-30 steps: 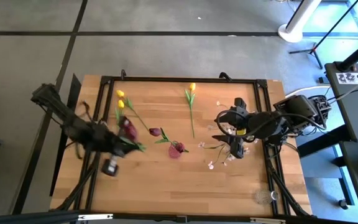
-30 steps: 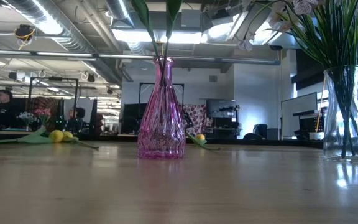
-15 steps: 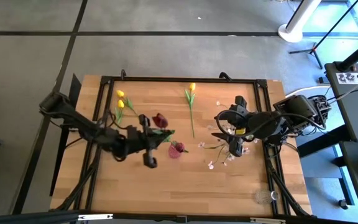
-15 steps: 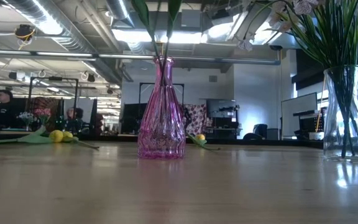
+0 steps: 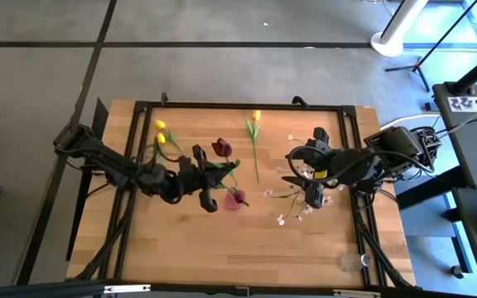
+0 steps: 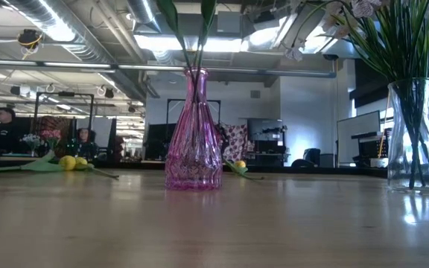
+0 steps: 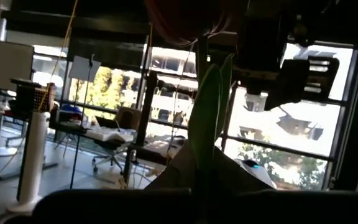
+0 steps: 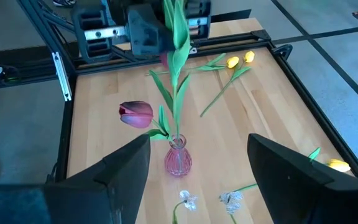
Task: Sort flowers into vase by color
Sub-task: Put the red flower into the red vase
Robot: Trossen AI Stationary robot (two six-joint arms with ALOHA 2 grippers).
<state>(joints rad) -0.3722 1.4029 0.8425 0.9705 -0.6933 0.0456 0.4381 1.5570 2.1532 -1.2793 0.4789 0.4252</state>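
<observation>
wooden table (image 5: 222, 240), seated person (image 6: 2, 128) beyond

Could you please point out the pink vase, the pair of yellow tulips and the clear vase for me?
pink vase (image 6: 193, 156), low view, on its ribbed belly.
pair of yellow tulips (image 5: 161, 132), high view, between the two yellow heads.
clear vase (image 6: 416, 141), low view, on its glass wall.
</observation>
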